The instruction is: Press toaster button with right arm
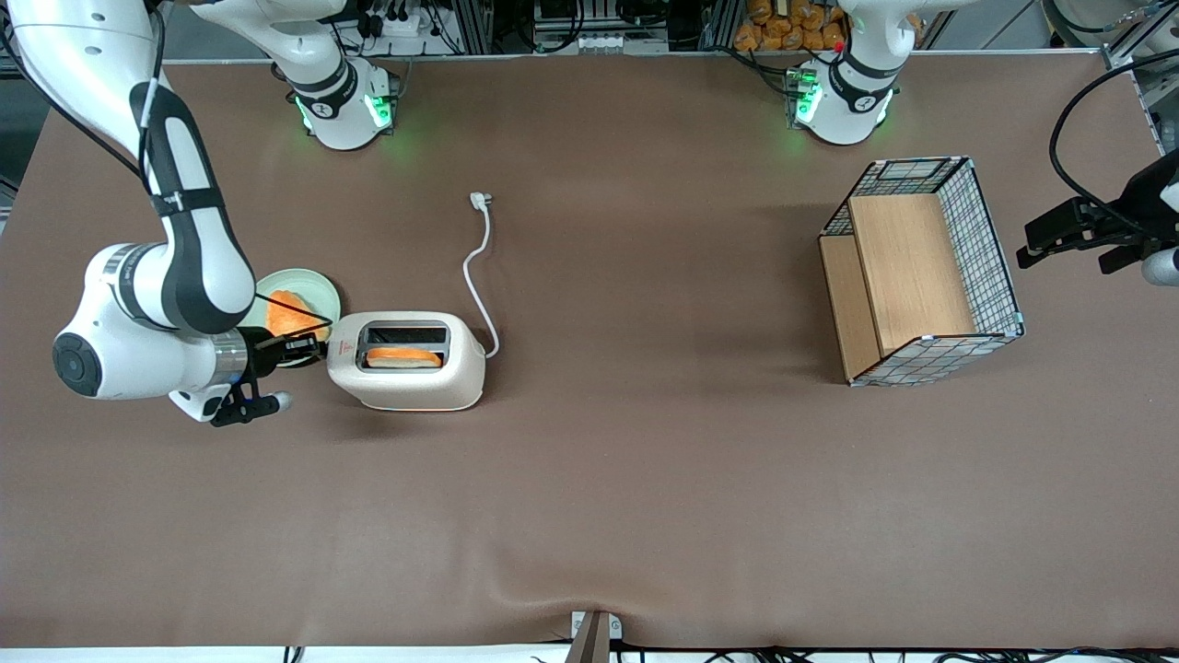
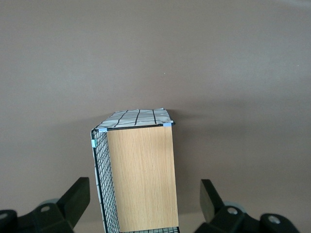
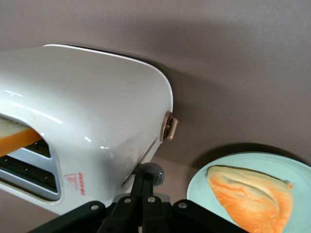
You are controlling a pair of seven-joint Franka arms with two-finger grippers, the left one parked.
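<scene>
Toaster (image 1: 405, 361): cream-white, glossy, rounded corners, toward the working arm's end of the brown table (image 1: 645, 479); an orange-crusted slice (image 1: 403, 356) sits in one slot; white cord (image 1: 479, 276) trails away. Button (image 3: 153, 174): small grey rounded tab on the narrow end by the red mark (image 3: 74, 183). Gripper (image 3: 146, 187): black, slim, fingers drawn together, tip resting on the tab, grasping nothing. Advice: push straight down along the slot; keep off the pale green plate (image 3: 291, 167) with bread (image 3: 250, 194) just beside
</scene>
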